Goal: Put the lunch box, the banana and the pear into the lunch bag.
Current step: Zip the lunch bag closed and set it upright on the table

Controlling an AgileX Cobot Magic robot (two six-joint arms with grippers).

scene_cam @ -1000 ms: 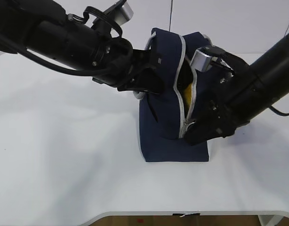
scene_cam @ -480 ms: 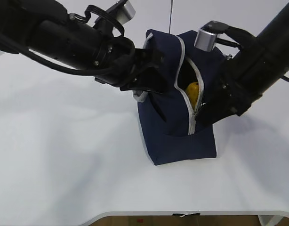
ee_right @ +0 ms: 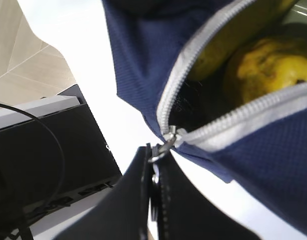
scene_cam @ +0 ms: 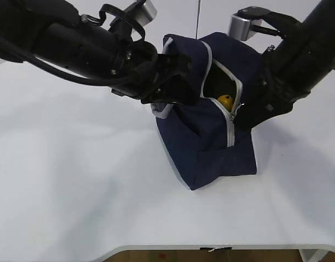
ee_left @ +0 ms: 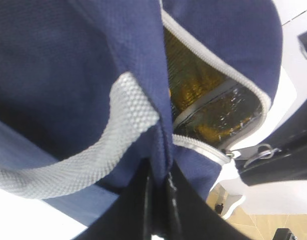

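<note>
A: Status? Risks?

B: The lunch bag (scene_cam: 211, 131) stands tilted on the surface (scene_cam: 75, 191), the pear (ee_right: 266, 62) and banana (ee_right: 228, 37) inside. Left pincer (ee_left: 158, 200) clenched on its fabric; right pincer (ee_right: 152, 165) grasping the zipper pull (ee_right: 161, 147). The ring could slip free, or the bag could topple.

A: Readable markings?

B: None.

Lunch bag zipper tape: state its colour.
Light grey against the navy lunch bag; the zipper tape shows best in the right wrist view.
</note>
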